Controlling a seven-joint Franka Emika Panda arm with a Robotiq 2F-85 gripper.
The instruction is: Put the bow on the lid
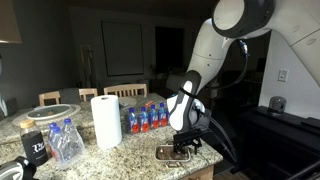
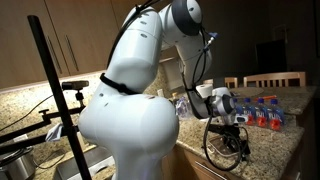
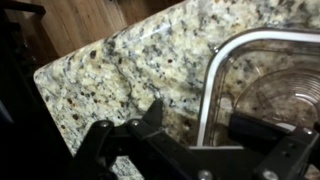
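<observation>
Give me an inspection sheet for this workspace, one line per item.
Surface: speckled granite counter.
Job's things: clear plastic tub under the hand; lid not made out separately.
Clutter: paper towel roll, pack of water bottles, bagged bottles, round pale dish.
Hand: hand open, jaws either side of the tub's rim.
Cables: black cable looping below the wrist.
Surroundings: wooden chairs, black tripod, wood floor.
</observation>
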